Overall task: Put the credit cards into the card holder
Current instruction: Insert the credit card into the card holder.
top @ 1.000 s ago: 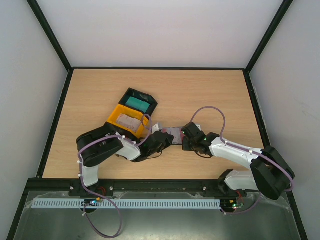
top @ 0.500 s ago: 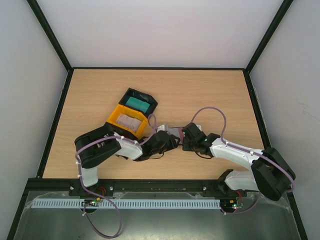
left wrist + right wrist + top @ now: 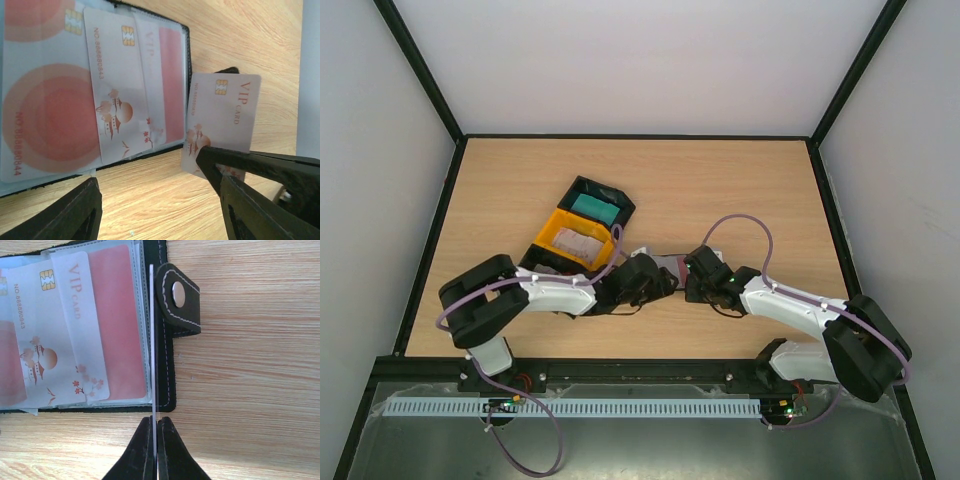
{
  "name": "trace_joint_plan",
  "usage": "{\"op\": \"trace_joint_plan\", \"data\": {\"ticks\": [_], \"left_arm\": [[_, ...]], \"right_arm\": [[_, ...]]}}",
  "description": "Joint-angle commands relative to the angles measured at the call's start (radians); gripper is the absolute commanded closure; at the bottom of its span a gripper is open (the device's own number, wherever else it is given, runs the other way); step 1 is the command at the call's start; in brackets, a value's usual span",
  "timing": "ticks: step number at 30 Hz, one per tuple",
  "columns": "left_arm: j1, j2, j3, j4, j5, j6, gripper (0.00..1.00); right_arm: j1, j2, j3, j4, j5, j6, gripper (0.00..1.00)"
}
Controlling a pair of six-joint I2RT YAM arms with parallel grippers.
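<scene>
The black card holder (image 3: 186,60) lies open on the table between both grippers, with pale pink-and-red credit cards (image 3: 120,100) tucked in its clear pockets. Its snap strap (image 3: 178,300) sticks out on the right side. My right gripper (image 3: 155,422) is shut on one VIP credit card (image 3: 225,110), held upright on edge just beside the holder's right border. That card shows edge-on as a thin white line (image 3: 154,340) in the right wrist view. My left gripper (image 3: 160,210) stands open by the holder's edge, close to that card but not gripping it.
A yellow tray (image 3: 548,238) with pale cards and a black tray (image 3: 582,186) with teal cards sit behind the left arm. Black rails border the table (image 3: 740,180).
My left gripper has opened from shut, and the left arm's elbow has swung out to the left. The right gripper has kept its place and its hold on the card.
</scene>
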Motion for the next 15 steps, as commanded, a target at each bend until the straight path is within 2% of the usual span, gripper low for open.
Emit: {"op": "trace_joint_plan", "data": {"ticks": [1,4,7,15], "left_arm": [[0.015,-0.05,0.046,-0.122,-0.04,0.043,0.33],[0.032,-0.039,0.074,-0.16,-0.071,0.075,0.35],[0.06,0.003,0.099,-0.165,-0.066,0.107,0.41],[0.083,0.107,0.152,-0.186,0.003,0.125,0.42]], "right_arm": [[0.006,0.002,0.019,-0.027,-0.004,0.0,0.98],[0.005,0.002,0.017,-0.021,-0.001,0.0,0.98],[0.006,0.011,0.014,-0.02,0.0,-0.001,0.98],[-0.008,-0.014,-0.003,-0.012,0.039,0.032,0.98]]}}
